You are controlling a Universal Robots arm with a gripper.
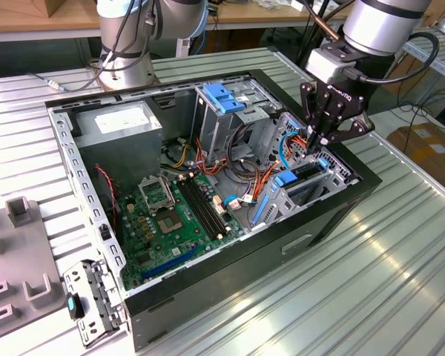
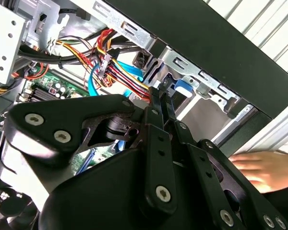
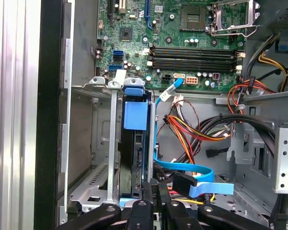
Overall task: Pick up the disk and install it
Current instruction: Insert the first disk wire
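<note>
First wrist view: the gripper [image 3: 156, 191], fingers pinched together, sits at the near end of the disk [image 3: 134, 158] standing edgewise in its bay.

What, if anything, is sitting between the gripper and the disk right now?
Nothing visible. In the first wrist view the disk stands on edge in the drive bay, the gripper right at its end. A blue flat cable runs close alongside, not across it.

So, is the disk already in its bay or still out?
In: the disk stands on edge between the bay's metal walls, gripper at its end.
</note>
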